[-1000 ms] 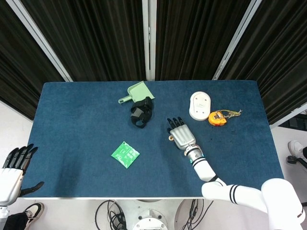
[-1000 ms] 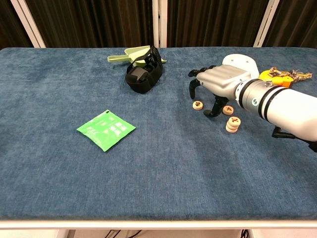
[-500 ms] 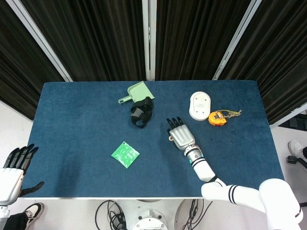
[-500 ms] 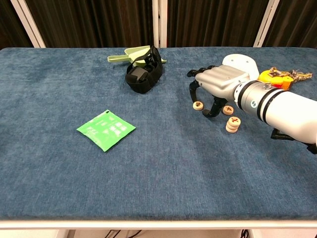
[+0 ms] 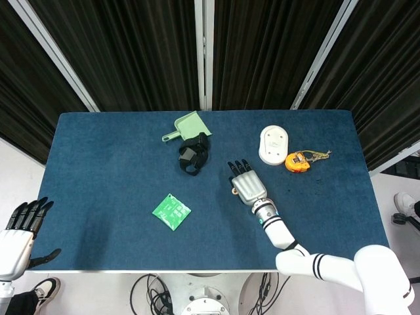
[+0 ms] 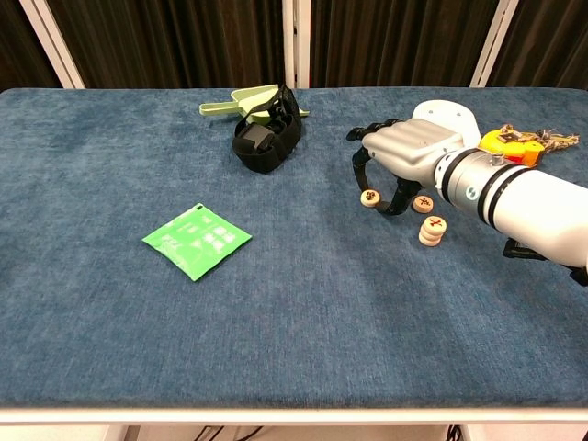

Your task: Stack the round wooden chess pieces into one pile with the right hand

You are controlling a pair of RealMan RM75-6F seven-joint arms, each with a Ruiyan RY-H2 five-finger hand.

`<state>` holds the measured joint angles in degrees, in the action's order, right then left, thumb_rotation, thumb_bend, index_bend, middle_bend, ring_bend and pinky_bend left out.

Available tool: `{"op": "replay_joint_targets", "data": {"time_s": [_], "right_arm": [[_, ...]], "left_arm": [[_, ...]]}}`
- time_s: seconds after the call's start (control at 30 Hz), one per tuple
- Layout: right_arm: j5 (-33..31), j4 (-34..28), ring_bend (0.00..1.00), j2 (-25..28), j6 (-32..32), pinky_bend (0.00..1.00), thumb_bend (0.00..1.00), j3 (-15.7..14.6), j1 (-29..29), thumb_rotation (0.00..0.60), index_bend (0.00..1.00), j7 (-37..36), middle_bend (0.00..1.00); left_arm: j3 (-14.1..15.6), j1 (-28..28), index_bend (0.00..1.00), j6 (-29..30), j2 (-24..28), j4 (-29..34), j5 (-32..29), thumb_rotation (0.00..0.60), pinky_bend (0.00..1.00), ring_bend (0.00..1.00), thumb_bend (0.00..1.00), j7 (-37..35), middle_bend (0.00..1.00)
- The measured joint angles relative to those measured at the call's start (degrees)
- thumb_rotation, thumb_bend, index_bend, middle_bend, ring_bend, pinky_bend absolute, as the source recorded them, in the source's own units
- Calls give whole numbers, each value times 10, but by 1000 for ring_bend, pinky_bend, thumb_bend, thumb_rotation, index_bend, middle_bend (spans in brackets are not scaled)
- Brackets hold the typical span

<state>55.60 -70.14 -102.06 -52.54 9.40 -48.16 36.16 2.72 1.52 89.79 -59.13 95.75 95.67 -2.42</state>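
Observation:
My right hand [image 6: 409, 154] arches over the table at the right, fingers spread and pointing down, with one round wooden chess piece [image 6: 370, 197] held between finger and thumb. A second single piece [image 6: 424, 204] lies beside the thumb. A short stack of pieces [image 6: 432, 230] stands just nearer, apart from the hand. In the head view the right hand [image 5: 247, 184] covers most pieces; only one piece [image 5: 232, 192] peeks out at its left side. My left hand [image 5: 18, 231] hangs off the table's lower left corner, fingers apart and empty.
A green packet [image 6: 197, 241] lies left of centre. A black strap bundle [image 6: 266, 138] and a green dustpan [image 6: 243, 99] sit at the back. A white oval object [image 6: 446, 115] and an orange tape measure [image 6: 503, 140] lie behind the right hand.
The right hand has edged slightly, and the single piece between its finger and thumb has slid a little to the right and nearer. The left hand has barely moved.

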Motion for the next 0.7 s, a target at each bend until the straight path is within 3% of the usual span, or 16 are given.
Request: {"op": "replay_joint_targets", "data": {"time_s": [0.33,0.7], "right_arm": [[28,-67,0,45,-28,0,284,-1,12,600,559,-8,57],[71,-184,0,159,-53,0,282,-33,49,600,585,-18,59]], "left_arm": [[0,4,0,-10,-3,1,-2,600,0,0,60,8,0],[0,8,0,-22,-10,6,-9,600,0,0,60,32,0]]}}
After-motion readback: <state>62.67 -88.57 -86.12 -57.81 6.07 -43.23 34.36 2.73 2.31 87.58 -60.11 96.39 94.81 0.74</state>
